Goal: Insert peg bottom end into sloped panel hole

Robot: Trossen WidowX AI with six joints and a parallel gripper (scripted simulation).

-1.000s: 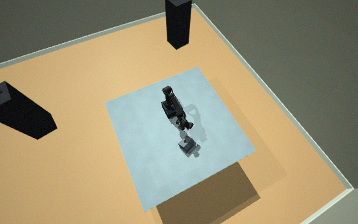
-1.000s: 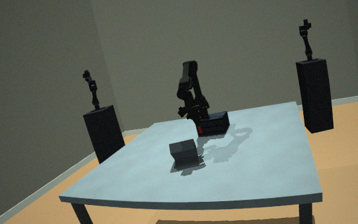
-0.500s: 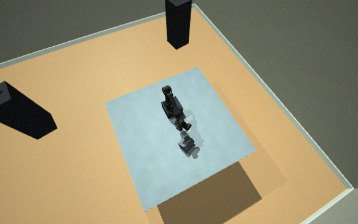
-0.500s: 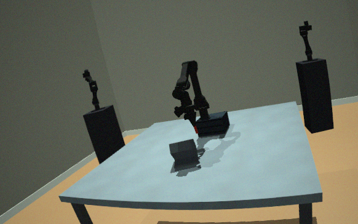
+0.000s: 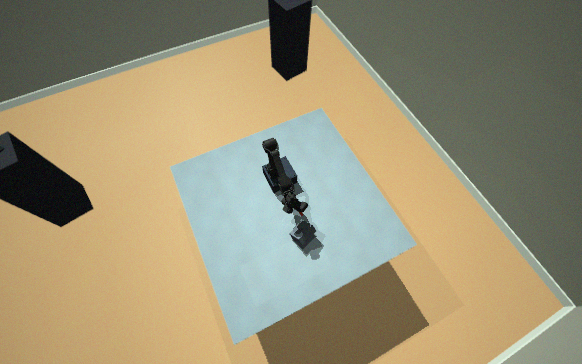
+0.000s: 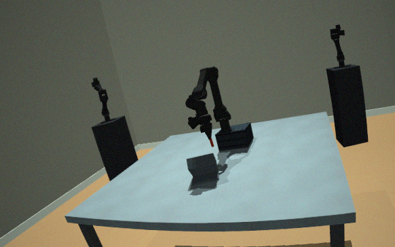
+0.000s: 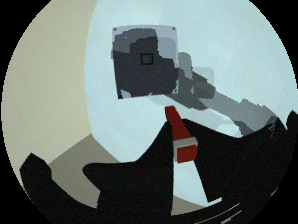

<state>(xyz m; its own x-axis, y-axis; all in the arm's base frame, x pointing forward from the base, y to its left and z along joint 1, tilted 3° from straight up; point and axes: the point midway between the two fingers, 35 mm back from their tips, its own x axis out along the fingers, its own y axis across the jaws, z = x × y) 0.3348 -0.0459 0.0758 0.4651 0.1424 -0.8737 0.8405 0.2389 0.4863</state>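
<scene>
A red peg (image 5: 301, 214) (image 6: 212, 143) (image 7: 177, 131) with flat sides and a pale grey band near its upper end is held by my gripper (image 6: 210, 137) (image 7: 176, 124), which is shut on it. The peg's bottom end points down and hangs free above the table. The dark grey sloped panel (image 5: 303, 236) (image 6: 203, 165) (image 7: 167, 35) stands just beyond it. Its square hole (image 7: 147, 59) lies near the middle of the face in the wrist view. The peg's bottom end appears below and right of the hole there, outside the panel's lower edge. The face is mostly in shadow.
The pale blue table (image 5: 225, 240) (image 6: 271, 186) carries the arm's dark base box (image 6: 234, 137) behind the panel. The arm's shadow falls over the panel and table. Two dark pedestals (image 6: 113, 149) (image 6: 347, 105) with small arms stand beyond the table.
</scene>
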